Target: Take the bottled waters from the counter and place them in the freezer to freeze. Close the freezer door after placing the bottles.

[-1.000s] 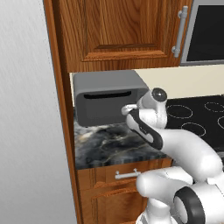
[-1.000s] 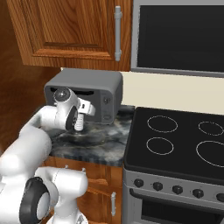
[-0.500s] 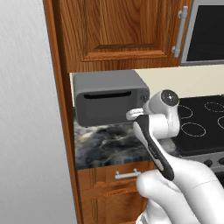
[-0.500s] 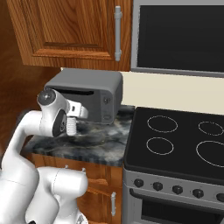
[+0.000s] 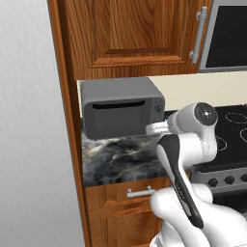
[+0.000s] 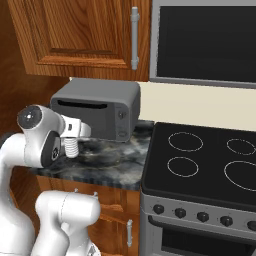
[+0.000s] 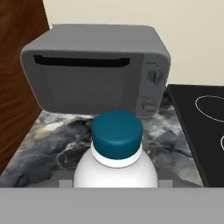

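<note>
A whitish ribbed bottled water (image 7: 115,168) with a teal cap (image 7: 117,133) sits between my gripper's (image 7: 114,183) fingers, which are shut on its body. In the right base view the bottle (image 6: 71,149) hangs below the gripper (image 6: 73,141), just above the left part of the dark marble counter (image 6: 117,161) and in front of the microwave. The counter (image 5: 118,159) lies ahead of my arm in the left base view. A tall brushed silver-grey freezer surface (image 5: 29,144) stands at far left; I cannot tell whether it is the freezer door.
A grey boxy microwave (image 5: 120,113) (image 6: 97,107) (image 7: 94,68) stands at the back of the counter. A black stovetop (image 6: 210,160) adjoins on the right. Wooden cabinets (image 5: 130,34) hang above, and a wooden side panel (image 5: 67,144) separates counter and freezer.
My arm has drawn back from the microwave with the bottle in the gripper, toward its base. The gripper has stayed shut on the bottle.
</note>
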### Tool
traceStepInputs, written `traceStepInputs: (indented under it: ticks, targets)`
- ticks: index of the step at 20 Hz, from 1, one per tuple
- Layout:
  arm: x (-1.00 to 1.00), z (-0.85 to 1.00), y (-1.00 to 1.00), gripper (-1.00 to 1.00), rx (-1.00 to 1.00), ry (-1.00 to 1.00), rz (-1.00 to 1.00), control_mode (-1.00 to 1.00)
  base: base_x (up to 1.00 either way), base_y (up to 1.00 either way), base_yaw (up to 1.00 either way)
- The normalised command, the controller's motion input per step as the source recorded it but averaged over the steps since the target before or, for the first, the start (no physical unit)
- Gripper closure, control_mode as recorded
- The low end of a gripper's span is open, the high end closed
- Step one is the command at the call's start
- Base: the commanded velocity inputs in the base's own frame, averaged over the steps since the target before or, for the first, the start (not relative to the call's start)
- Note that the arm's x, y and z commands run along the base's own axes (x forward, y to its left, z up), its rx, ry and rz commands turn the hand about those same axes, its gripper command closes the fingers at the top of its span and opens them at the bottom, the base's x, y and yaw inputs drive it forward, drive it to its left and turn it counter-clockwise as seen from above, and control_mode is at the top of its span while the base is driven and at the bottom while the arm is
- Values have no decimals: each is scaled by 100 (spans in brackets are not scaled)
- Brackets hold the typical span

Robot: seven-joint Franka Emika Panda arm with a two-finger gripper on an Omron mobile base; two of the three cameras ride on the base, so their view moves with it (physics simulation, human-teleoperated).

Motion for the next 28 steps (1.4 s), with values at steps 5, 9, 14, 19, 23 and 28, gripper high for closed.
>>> traceStepInputs:
  ticks: [5,9,14,19,23,28]
  targets:
    - [-66,34,0,100,0,-1,0,-100,0,0,0]
    - [-70,25,0,100,0,0,0,-100,0,0,0]
    - [-32,6,0,100,0,0,0,-100,0,0,0]
    - [0,0,0,100,0,0,0,-100,0,0,0]
    - [0,0,0,100,0,0,0,-100,0,0,0]
    - [0,0,0,100,0,0,0,-100,0,0,0]
